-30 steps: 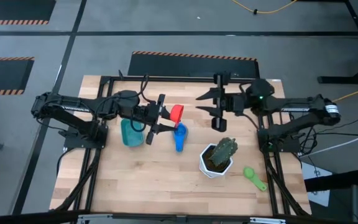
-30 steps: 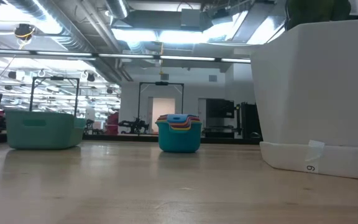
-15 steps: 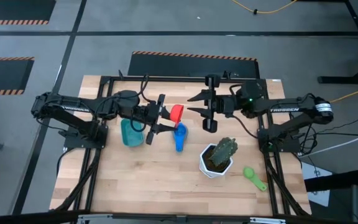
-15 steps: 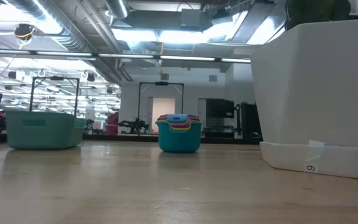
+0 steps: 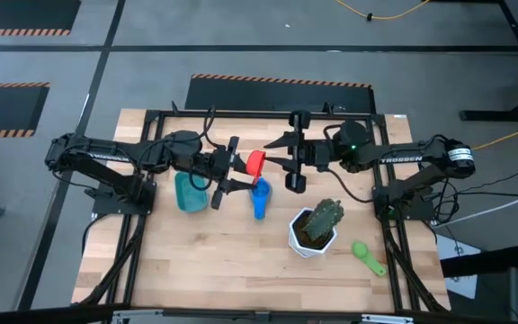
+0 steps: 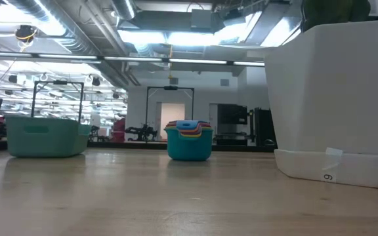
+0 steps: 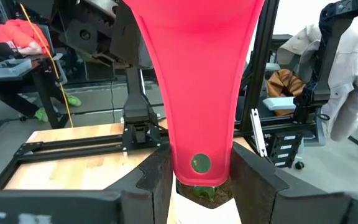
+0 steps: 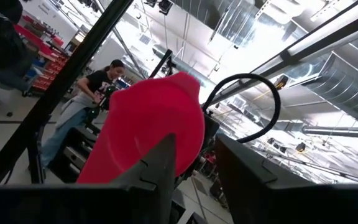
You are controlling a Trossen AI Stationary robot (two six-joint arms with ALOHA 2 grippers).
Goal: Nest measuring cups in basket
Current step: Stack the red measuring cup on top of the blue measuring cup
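Left gripper [image 5: 237,167] is up off the table near its middle, clenched on the handle of the small red plastic measuring cup [image 5: 255,163]; left wrist view shows that red handle [image 7: 199,93] pinched between the two dark fingers [image 7: 157,177], the cup's bowl pointing away from the wrist.

Right gripper [image 5: 272,150] has reached in from the other side and sits just beside the red cup, fingers pointed at it; right wrist view has the cup's red bowl [image 8: 151,134] right in front of its fingers [image 8: 160,165], which stand apart with a gap between them; nothing clamped, so released; can't tell if a fingertip touches the cup.

Small teal plastic rectangular basket [image 5: 190,192] sits on the light wooden table [image 5: 205,261] under the left arm's forearm, just beside the left gripper; nothing visible inside it from above.

Stack of nested measuring cups, teal outermost and blue on top, stands on the table just below the red cup and to the right of the basket, apart from it; low view shows the teal cup [image 6: 189,145] holding yellow, orange and red rims, basket [image 6: 46,136] well to its side.

Lone green plastic measuring cup [image 5: 367,256] lies near the table's right edge, beside the white hexagonal pot with a green plant [image 5: 315,228].

A person in dark clothing [image 8: 92,93] stands in the room behind, seen in the right wrist view.
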